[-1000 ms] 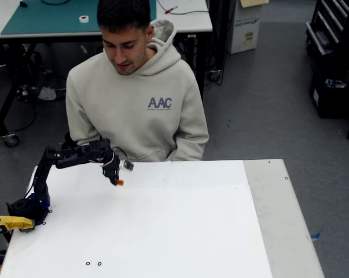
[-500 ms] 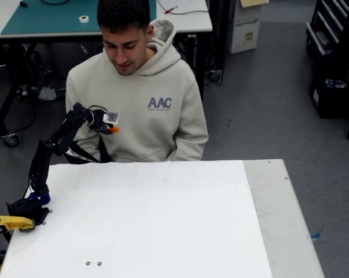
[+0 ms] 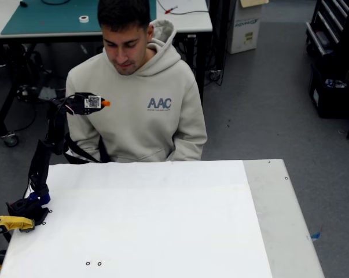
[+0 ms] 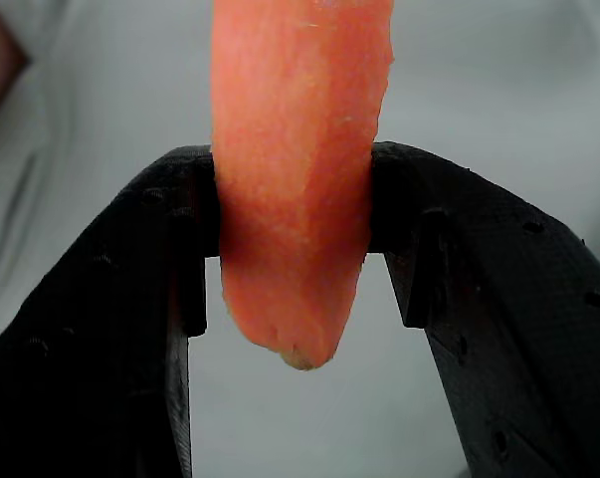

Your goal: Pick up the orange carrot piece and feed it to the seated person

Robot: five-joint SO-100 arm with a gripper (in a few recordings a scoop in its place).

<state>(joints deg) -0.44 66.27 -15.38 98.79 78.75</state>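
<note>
The gripper point(image 3: 103, 103) is holding the orange carrot piece point(image 3: 106, 103) up in the air at the seated person's point(image 3: 139, 110) chest height, well above the white table point(image 3: 162, 226) and off to the left of his body in the fixed view. In the wrist view the two black fingers point(image 4: 160, 249) are pressing on either side of the carrot piece point(image 4: 295, 179), which is standing lengthwise between them with its rounded end poking out below the pinch; that firm squeeze across the middle is what is keeping such a small piece from slipping. In the fixed view the arm point(image 3: 47, 150) is rising steeply from its base at the near-left corner of the table, and the wrist is turning the carrot's free end outward to the right, toward the person, so the food rather than the fingers is leading. The person is sitting at the far edge of the table with his head tilted down, looking toward the gripper. The carrot is sitting lower than his mouth and apart from his face, so the feeding step looks underway but unfinished; judging from this, the arm needs to be lifting higher and reaching in gently, since the face is near.
</note>
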